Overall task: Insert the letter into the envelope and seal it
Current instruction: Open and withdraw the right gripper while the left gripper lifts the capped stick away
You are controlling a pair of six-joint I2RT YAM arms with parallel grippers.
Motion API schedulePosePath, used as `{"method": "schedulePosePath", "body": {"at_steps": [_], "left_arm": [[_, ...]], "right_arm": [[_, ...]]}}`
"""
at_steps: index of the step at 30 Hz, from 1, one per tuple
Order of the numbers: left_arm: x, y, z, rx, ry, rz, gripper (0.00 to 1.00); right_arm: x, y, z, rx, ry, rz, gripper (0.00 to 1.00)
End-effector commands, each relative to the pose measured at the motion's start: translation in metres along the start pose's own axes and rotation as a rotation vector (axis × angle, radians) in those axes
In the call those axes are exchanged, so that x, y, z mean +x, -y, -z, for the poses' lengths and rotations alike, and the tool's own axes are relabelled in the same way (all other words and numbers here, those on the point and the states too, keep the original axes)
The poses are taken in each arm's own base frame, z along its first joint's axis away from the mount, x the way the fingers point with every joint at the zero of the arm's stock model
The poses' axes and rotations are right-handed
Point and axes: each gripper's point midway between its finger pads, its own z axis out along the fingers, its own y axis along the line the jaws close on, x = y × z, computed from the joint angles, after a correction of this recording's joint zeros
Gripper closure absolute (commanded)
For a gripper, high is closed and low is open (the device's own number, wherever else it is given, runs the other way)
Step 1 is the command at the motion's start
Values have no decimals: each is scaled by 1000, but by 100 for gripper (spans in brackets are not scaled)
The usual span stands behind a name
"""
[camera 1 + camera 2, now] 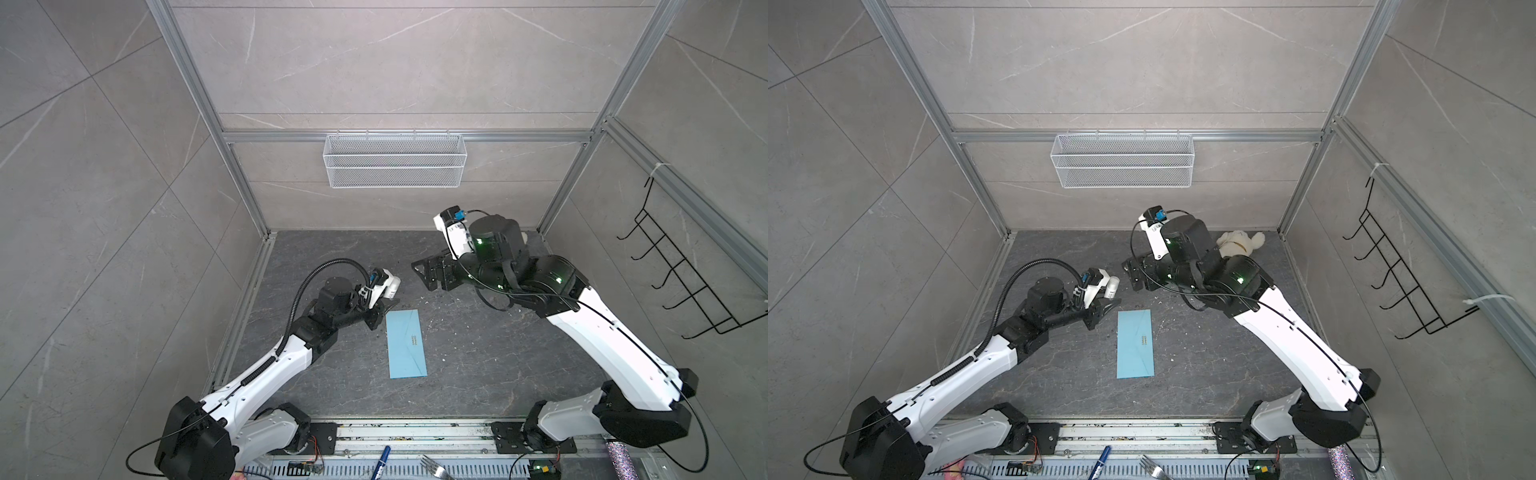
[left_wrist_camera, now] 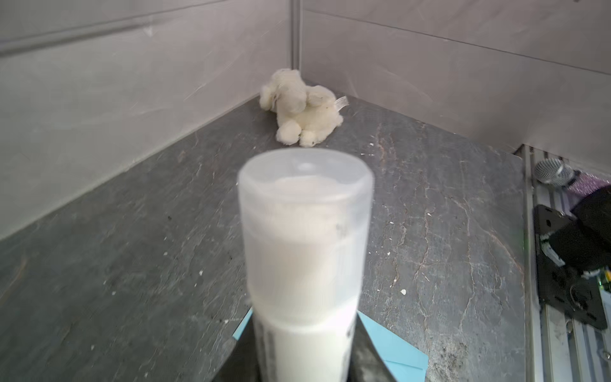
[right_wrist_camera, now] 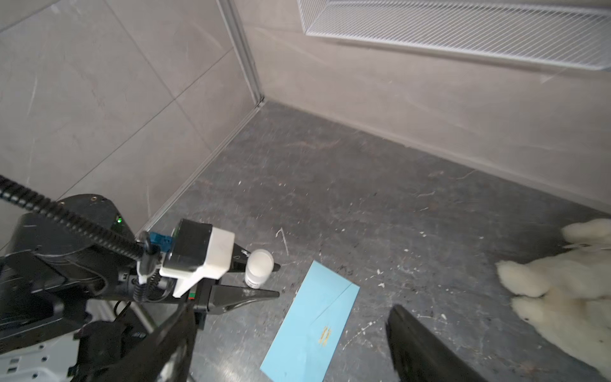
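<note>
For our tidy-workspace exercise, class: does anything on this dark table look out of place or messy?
A cream plush toy lies in the far right corner, unrelated to the light blue paper envelope lying flat mid-table. Also, small white flecks litter the dark stone-look tabletop.

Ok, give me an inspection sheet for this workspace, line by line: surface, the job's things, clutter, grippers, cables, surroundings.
Surface: dark grey table, scattered with pale specks.
Job's things: envelope lies flat, flap folded down; letter nothing seen.
Clutter: plush toy in the far right corner; marker and fork at the front edge.
Grippers: left gripper shut on a glue stick near the envelope's far corner; right gripper open, empty.
Cables: corrugated conduit arches over the left arm; thin cable loops off the right arm.
Surroundings: wire basket on the back wall, hook rack on the right wall.
</note>
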Motion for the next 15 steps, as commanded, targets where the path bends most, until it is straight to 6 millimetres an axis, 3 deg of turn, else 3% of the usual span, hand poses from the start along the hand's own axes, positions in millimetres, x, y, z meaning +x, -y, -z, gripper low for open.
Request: {"method": "schedulePosePath", "body": {"at_steps": [1,8,9,15], "left_arm": [[-6,-27,7,-137,-114,154,100],[0,-80,15,-247,-264,336,100],[3,-88,17,-260,-287,360,100],[33,-135,16,-349,-443,507,100]], "right_arm": [[-4,24,-6,124,62,-8,9],[13,52,-9,270,74,-16,7],[16,54,-10,283,69,-16,1],[33,59,-20,299,40,-17,1]]}}
